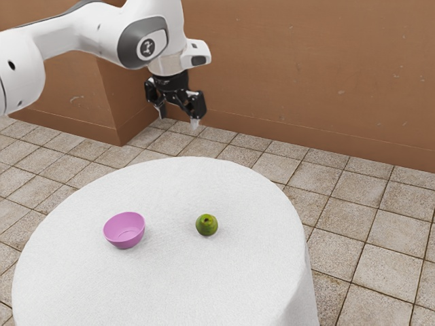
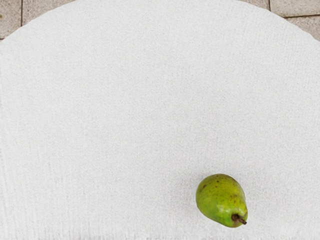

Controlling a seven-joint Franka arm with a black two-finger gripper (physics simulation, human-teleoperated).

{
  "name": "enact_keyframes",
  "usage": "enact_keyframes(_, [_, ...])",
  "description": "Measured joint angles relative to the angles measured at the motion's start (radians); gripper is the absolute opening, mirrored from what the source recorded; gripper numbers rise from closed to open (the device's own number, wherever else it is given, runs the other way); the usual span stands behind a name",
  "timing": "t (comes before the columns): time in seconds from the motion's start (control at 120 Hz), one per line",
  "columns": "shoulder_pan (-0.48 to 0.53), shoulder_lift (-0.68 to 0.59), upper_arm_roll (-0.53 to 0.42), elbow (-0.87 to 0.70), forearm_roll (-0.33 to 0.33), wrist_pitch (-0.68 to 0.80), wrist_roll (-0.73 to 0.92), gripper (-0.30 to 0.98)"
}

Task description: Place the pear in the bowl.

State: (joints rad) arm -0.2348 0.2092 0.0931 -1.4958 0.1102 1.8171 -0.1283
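One green pear [image 1: 206, 225] on the white tablecloth [image 1: 170, 278], outside the bowl and a little apart from it. Bowl [image 1: 124, 229] pink, upright, toward the exterior view's left from the fruit. Gripper [image 1: 178, 118] hangs raised, well apart from both, its two black fingers spread wide with nothing between them. Wrist view gives the pear's skin: yellow-green, dark freckles, short brown stem [image 2: 240, 219] (a handsome specimen, this). Tiled floor [image 1: 360, 224] beyond the cloth; brown wall [image 1: 306, 68] behind.
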Motion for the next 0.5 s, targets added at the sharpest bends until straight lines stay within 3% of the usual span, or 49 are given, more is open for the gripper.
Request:
enact_keyframes(0.267, [0.005,0.052,0.004,-0.035,-0.040,-0.033,-0.007,0.68])
enact_keyframes(0.5, [-0.007,0.080,0.002,-0.216,-0.190,0.047,-0.032,0.69])
